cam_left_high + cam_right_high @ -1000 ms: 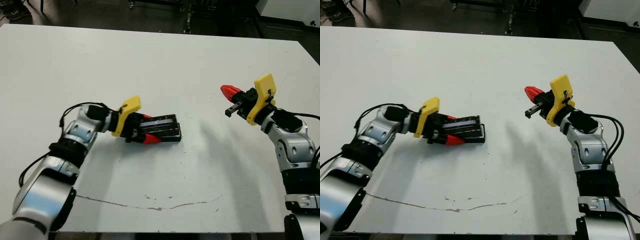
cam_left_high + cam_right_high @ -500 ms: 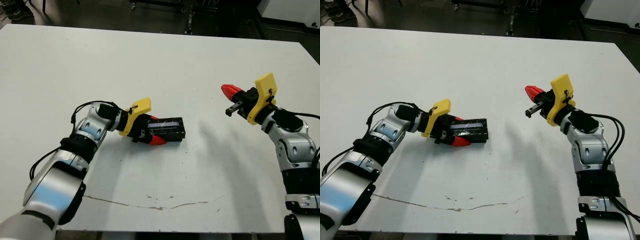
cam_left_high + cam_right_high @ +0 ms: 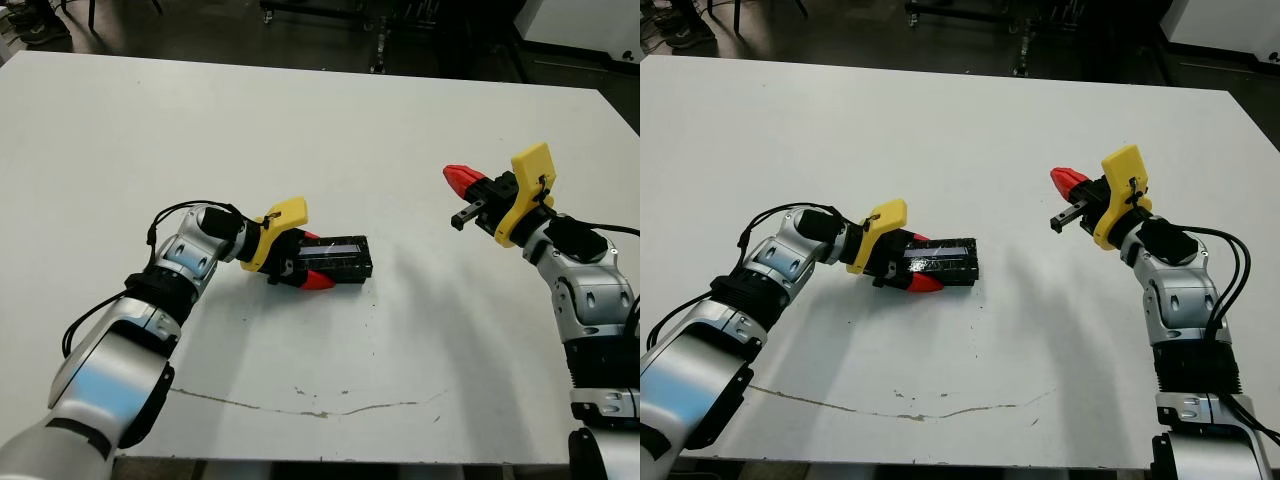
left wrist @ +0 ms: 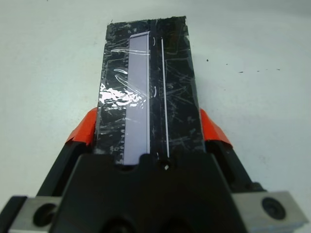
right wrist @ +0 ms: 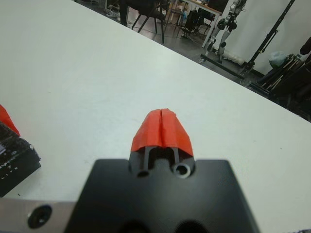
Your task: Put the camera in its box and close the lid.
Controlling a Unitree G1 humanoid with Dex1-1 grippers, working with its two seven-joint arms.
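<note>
Two red fingers of your left gripper flank the closed black box, one against each long side, so the gripper is pinching it across its short width. The box rests on the white table a little left of centre, near your robot's side. Its long axis runs straight out from the left gripper, along the line of the fingers, and points toward the table's middle and the right arm. The glossy lid lies flat on top, streaked with reflections and a pale strip, and from the left wrist view its edges look flush with the box beneath, with no gap to be made out. You cannot see the camera anywhere, neither on the table nor in either gripper; it is most likely already inside, though the pictures cannot confirm that. Your right gripper hangs above the table on the right with its red tips pressed together and nothing between them, well apart from the box and pointing past it, toward the table's far side. The left arm is therefore the one in contact and by far the nearer. If anything remains, it is probably a press on the lid or a release, and since the fingers sit at the near end of the long sides, you would draw back along that same axis.
</note>
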